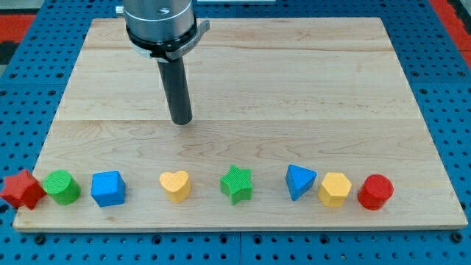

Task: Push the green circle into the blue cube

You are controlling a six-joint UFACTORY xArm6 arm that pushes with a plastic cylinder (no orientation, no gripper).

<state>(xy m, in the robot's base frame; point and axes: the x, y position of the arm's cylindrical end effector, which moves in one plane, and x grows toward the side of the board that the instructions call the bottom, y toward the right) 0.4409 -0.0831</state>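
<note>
The green circle (62,186) stands near the board's bottom left edge. The blue cube (108,188) sits just to its right with a small gap between them. My tip (181,121) rests on the board near the middle, well above the row of blocks and to the upper right of the blue cube. It touches no block.
A red star (22,190) sits at the board's left edge, touching the green circle. Along the bottom row to the right are a yellow heart (175,185), a green star (237,184), a blue triangle (299,181), a yellow hexagon (334,190) and a red cylinder (375,192).
</note>
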